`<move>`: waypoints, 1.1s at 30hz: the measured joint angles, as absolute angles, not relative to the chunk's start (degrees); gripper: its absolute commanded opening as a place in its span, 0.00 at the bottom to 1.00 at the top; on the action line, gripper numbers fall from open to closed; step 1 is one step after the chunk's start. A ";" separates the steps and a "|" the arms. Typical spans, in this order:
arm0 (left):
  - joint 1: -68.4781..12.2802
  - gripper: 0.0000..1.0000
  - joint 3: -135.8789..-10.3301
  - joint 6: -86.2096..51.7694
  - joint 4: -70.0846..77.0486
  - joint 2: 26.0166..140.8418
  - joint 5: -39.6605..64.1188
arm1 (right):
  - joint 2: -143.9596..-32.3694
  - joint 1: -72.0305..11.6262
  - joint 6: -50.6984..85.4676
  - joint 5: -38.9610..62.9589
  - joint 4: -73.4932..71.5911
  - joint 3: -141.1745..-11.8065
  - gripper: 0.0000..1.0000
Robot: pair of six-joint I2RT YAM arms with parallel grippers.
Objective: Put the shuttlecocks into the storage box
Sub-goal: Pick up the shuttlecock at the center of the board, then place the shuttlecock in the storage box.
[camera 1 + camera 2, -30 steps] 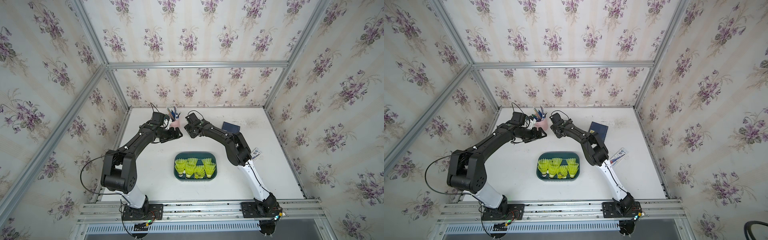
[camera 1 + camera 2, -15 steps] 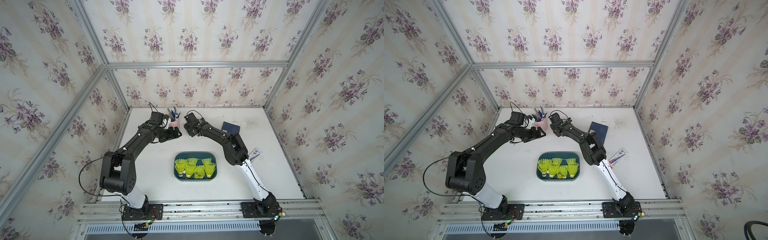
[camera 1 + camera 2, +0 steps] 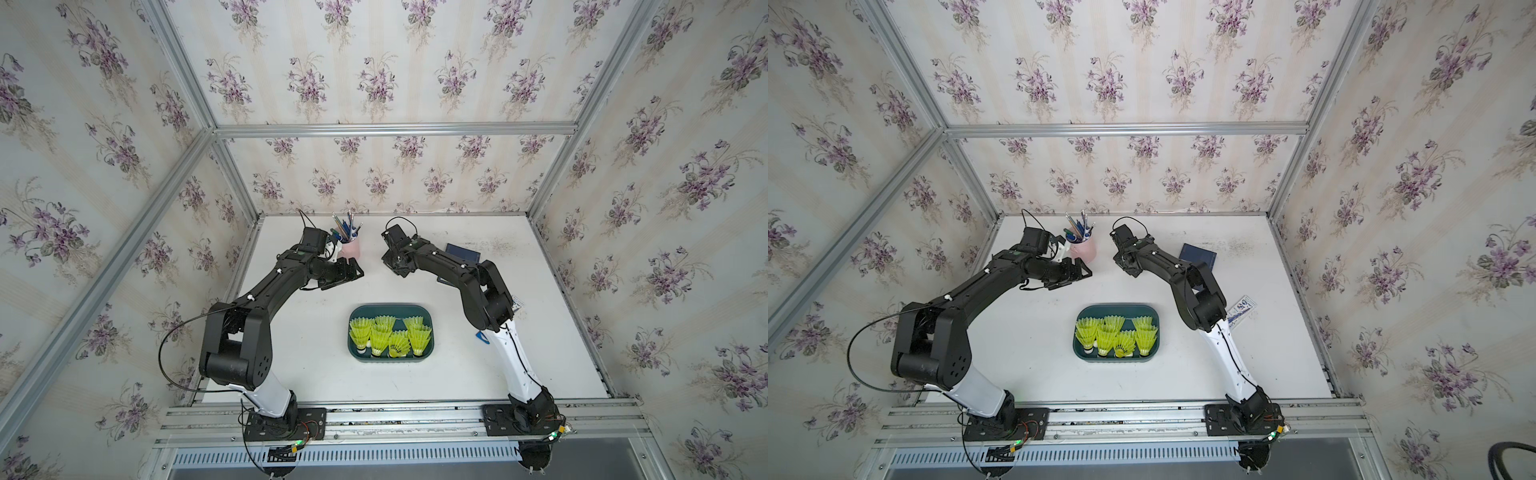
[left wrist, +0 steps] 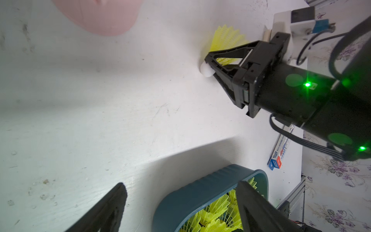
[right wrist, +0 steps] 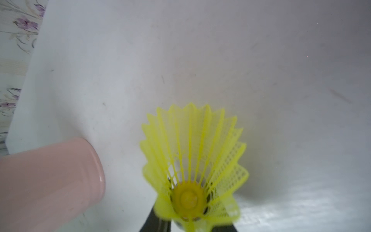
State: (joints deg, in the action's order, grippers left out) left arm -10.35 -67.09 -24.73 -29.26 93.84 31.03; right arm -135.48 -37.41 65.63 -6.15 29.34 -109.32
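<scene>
Presently right gripper (image 4: 209, 67) pinches a shuttlecock (image 5: 192, 150) by its base, near the pink pen cup (image 3: 351, 248); left gripper (image 3: 357, 271) hangs spread, empty. Lift vertically, clear the cup, release above the storage box (image 3: 390, 308).

Robot lab test cell, dressed up like a home room: aluminium extrusion frame (image 3: 395, 129) w/ floral wallpaper panels (image 3: 374, 62) boxing in a white tabletop (image 3: 316, 365), left arm (image 3: 266, 291) & right arm (image 3: 453, 270) bolted to a slotted metal rail (image 3: 395, 420) along the front edge
</scene>
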 measured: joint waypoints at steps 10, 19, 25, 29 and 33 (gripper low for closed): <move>-14.92 0.88 -65.17 -27.92 -28.36 92.95 32.75 | -125.29 -36.05 54.02 -3.36 28.53 -98.96 0.20; -17.47 0.87 -65.36 -29.61 -30.09 88.27 31.16 | -113.97 -35.99 48.93 -0.38 25.98 -90.70 0.18; -19.70 0.87 -65.19 -29.56 -34.06 82.96 30.04 | -104.81 -36.38 47.24 2.07 24.97 -82.41 0.16; -21.54 0.88 -63.68 -29.58 -36.58 77.80 29.15 | -98.24 -37.23 46.52 2.68 25.06 -77.52 0.16; -24.21 0.88 -60.97 -29.98 -38.44 72.07 28.08 | -90.80 -39.99 46.37 3.14 25.12 -72.01 0.16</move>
